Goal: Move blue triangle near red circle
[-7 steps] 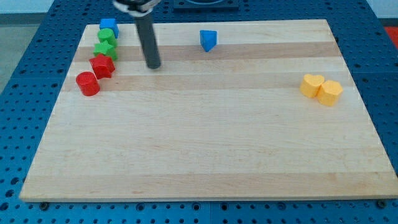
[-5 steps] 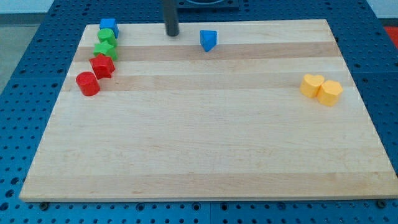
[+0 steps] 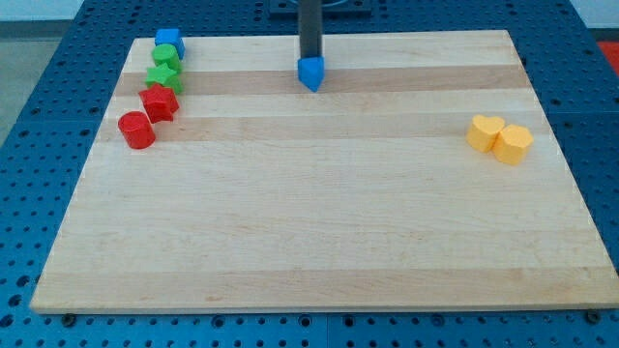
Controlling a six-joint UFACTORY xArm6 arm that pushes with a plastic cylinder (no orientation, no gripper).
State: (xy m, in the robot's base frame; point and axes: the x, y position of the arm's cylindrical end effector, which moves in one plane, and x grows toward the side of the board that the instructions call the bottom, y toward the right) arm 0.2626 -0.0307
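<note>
The blue triangle [image 3: 310, 73] lies near the view's top, a little left of centre. My tip [image 3: 309, 59] stands right at its top side, touching it, with the dark rod rising out of the view's top. The red circle [image 3: 136, 130] sits far off at the view's left edge of the board, at the bottom end of a line of blocks.
Above the red circle run a red block [image 3: 159, 102], two green blocks [image 3: 163, 76] [image 3: 166, 55] and a blue cube [image 3: 169, 41]. Two yellow blocks [image 3: 486, 131] [image 3: 514, 144] sit at the view's right. The wooden board [image 3: 319, 242] lies on a blue perforated table.
My tip moved from left of centre up toward the view's top, then right to the blue triangle. The triangle shifted slightly left and down.
</note>
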